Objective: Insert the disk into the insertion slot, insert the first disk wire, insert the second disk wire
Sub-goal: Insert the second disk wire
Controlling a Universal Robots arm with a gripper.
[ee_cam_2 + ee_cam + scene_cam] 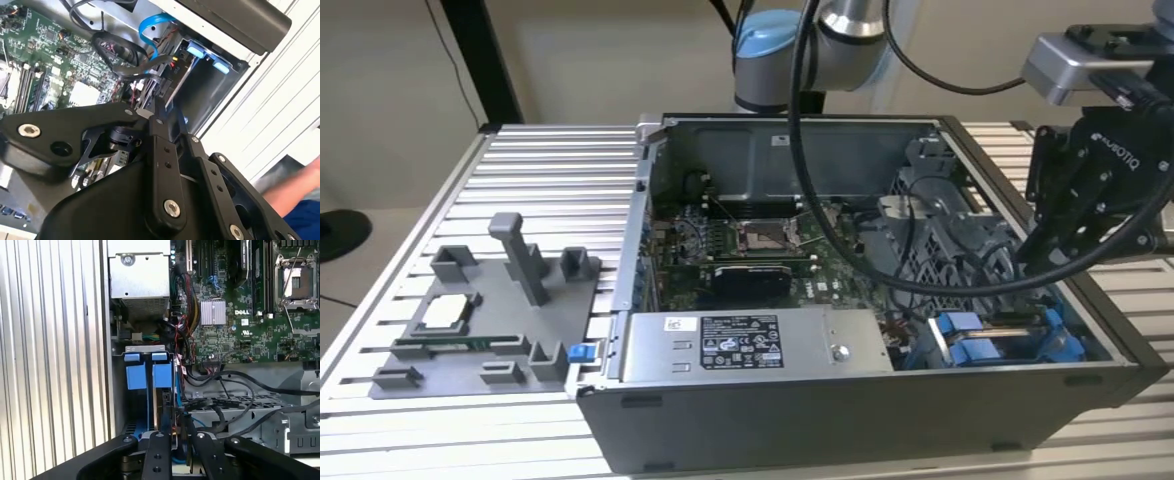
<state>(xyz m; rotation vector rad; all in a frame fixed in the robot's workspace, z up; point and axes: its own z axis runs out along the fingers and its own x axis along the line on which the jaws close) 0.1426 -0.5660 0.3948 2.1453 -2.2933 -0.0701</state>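
While one gripper [1041,255] hung over the insertion slot [1007,335], its fingers were apart. One disk [148,390] sat in that slot, showing two blue tabs.

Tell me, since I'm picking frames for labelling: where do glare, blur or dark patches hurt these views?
Exterior view: even light, motherboard dim inside the computer case. Second wrist view: table slats washed out bright, blurred blue shape at the edge, end effector dark. First wrist view: sharp on the blue drive bay, shadowed beneath.
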